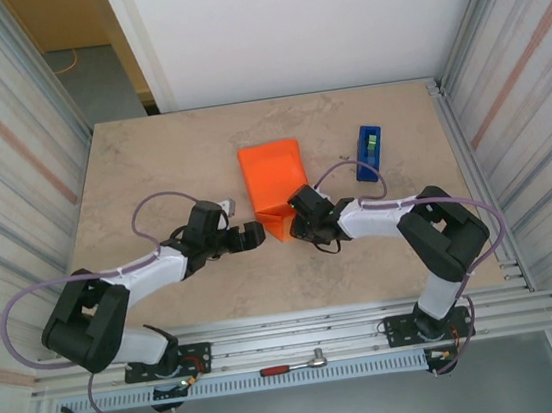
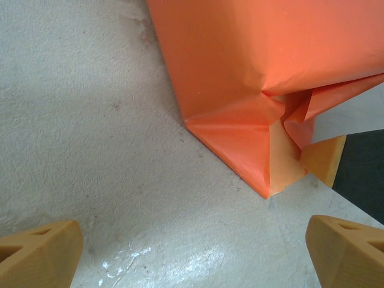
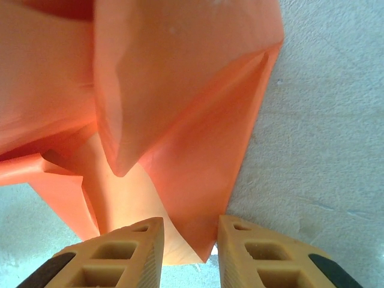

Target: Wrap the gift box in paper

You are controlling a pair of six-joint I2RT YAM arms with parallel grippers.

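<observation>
Well, we find the paper (image 1: 272,177) at the middle of the table (image 1: 151,171), folded up into a boxy orange parcel whose long side runs from near to far. Its far part lies flat and smooth. At its near end the sheet is gathered into creased triangular flaps that come to a point on the tabletop.

From the right wrist we see the right gripper (image 3: 189,240) with its two fingers (image 3: 138,246) drawn close together, leaving only a narrow gap. A loose edge of the paper (image 3: 180,90) comes down into that gap, so we read it as a pinch on the near flap. In the overhead view this right gripper (image 1: 294,226) sits against the parcel's near right corner.

The left gripper (image 1: 252,235) lies just to the left of the same near end, apart from the paper, with its jaws spread wide and nothing between them. From the left wrist, the left gripper (image 2: 195,255) shows both tips at the bottom corners over bare table, and the folded corner of the paper (image 2: 240,72) is ahead of them, well clear.

A blue tape dispenser (image 1: 369,152) stands to the right of the parcel, near it but not touching.
</observation>
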